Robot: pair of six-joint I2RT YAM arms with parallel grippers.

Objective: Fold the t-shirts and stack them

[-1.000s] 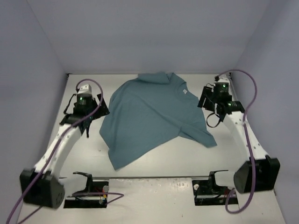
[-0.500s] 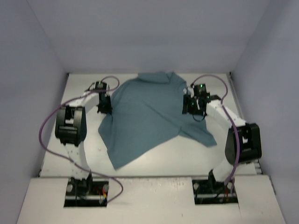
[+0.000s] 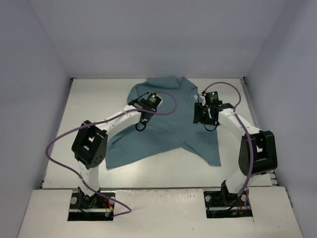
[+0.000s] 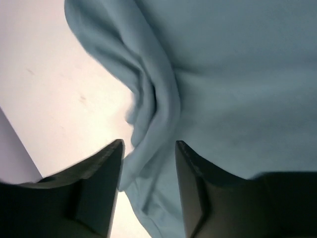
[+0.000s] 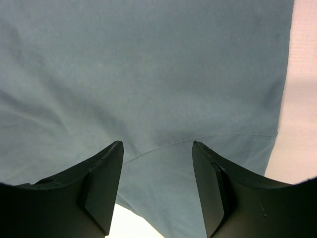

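The teal-blue cotton t-shirt lies spread but askew on the matte white worktop, its far end bunched near the back wall. The left tool stands partly open astride a soft rumpled fold by the cloth's edge. The right tool hovers over smooth, flat fabric, jaws apart and holding nothing.

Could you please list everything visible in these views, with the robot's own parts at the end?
t-shirt: one, teal-blue, lying rumpled on the table, under both tools
table: one, white, beneath everything
walls: three, pale grey-lilac, left, far and right of the table
cables: two, purple, looping along the arms
arms: two, white and black, reaching from the near edge over the t-shirt
left tool: one, black, open, at a cloth ridge
right tool: one, black, open, above flat cloth
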